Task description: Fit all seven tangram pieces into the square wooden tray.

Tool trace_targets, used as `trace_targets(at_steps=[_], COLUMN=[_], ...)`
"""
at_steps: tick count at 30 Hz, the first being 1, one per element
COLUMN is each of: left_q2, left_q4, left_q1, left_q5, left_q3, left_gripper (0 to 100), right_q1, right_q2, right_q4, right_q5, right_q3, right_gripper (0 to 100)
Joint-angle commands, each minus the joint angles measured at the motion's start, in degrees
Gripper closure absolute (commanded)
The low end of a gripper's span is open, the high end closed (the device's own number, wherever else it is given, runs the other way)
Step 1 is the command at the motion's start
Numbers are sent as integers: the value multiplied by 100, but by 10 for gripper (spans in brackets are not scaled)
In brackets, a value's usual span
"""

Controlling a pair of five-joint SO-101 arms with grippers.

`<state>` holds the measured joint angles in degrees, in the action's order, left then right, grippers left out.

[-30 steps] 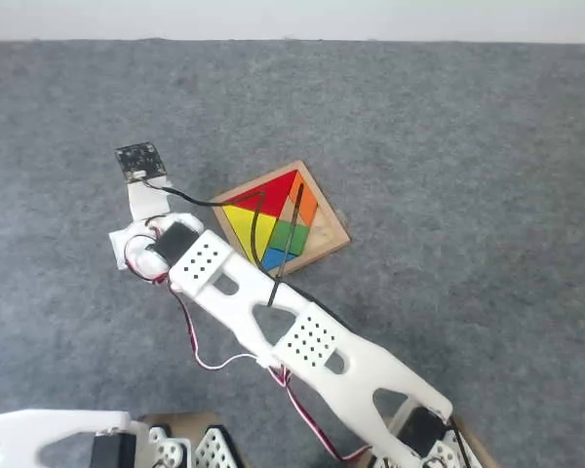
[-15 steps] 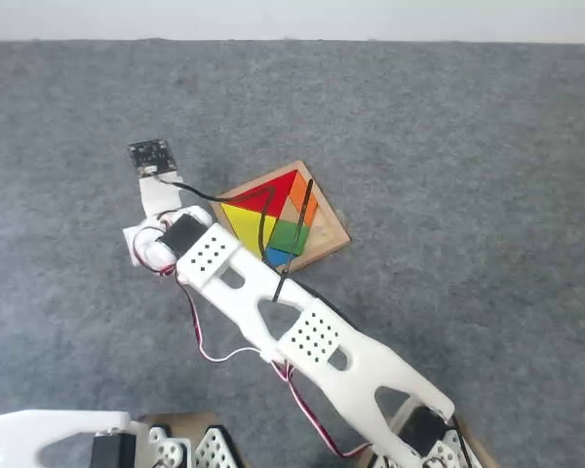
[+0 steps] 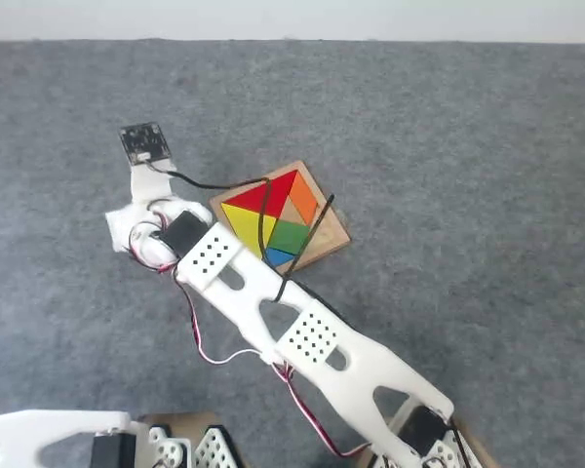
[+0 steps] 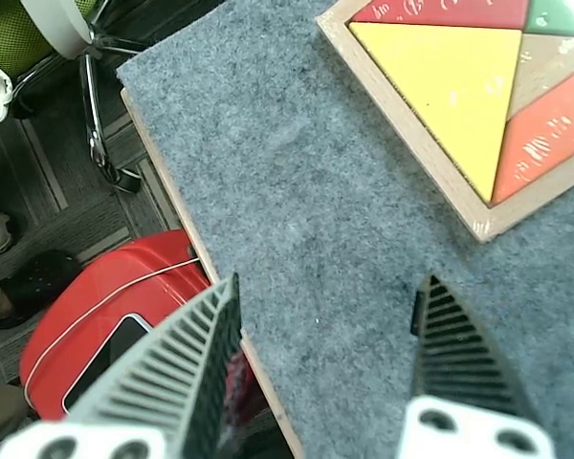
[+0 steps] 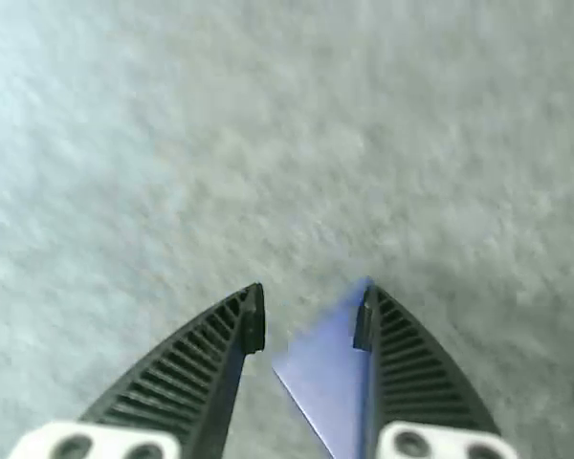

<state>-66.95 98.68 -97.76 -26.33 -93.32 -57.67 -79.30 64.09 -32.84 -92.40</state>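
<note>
Square wooden tray (image 3: pixel 336 234) – set cornerwise on the grey surface (image 3: pixel 448 146), near its middle, one corner pointing to the far side and one to the right, so that its diagonals run near–far and left–right. Within it: a red triangle (image 3: pixel 268 195) at the far left, a yellow triangle (image 3: pixel 246 222) beneath it along the left side, an orange piece (image 3: pixel 304 198) at the far right, a green piece (image 3: pixel 291 236) and a blue piece in the tray (image 3: pixel 278 256) toward the near corner. A tan piece (image 3: pixel 292 212) lies between red, orange and green. Two black cables cross over the tray.

Right claw (image 5: pixel 311 311) – just left of the tray's left corner, at the end of the long white arm that runs in from the near right. It is narrow, not yet gripping the violet-blue piece (image 5: pixel 330 382) whose long edge lies along one finger, its tip pointing toward the fingertips.

Left claw (image 4: pixel 331 282) – spread wide and holding nothing, above bare surface beside another tray's yellow corner. A red case (image 4: pixel 105 325) stands on the floor past the surface's edge.
</note>
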Motion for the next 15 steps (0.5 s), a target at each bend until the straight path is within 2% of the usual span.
trace_targets(at_steps=[1, 3, 6, 10, 15], left_q2=[70, 70, 114, 132, 132], left_q4=[114, 132, 105, 88, 141], left_q1=[-9, -26, -123, -176, -167], left_q5=[-35, -35, -35, -35, -35], left_q3=[-198, -207, -215, -233, -233], left_gripper=[720, 720, 720, 720, 720], right_q1=[48, 4, -22, -22, -136], right_q2=[110, 84, 119, 277, 382], right_q4=[-866, -1367, -1385, -66, 1024], right_q5=[-44, -35, -9, 712, 949], right_q3=[18, 563, 1204, 1327, 1310], right_gripper=[824, 825, 826, 826, 826])
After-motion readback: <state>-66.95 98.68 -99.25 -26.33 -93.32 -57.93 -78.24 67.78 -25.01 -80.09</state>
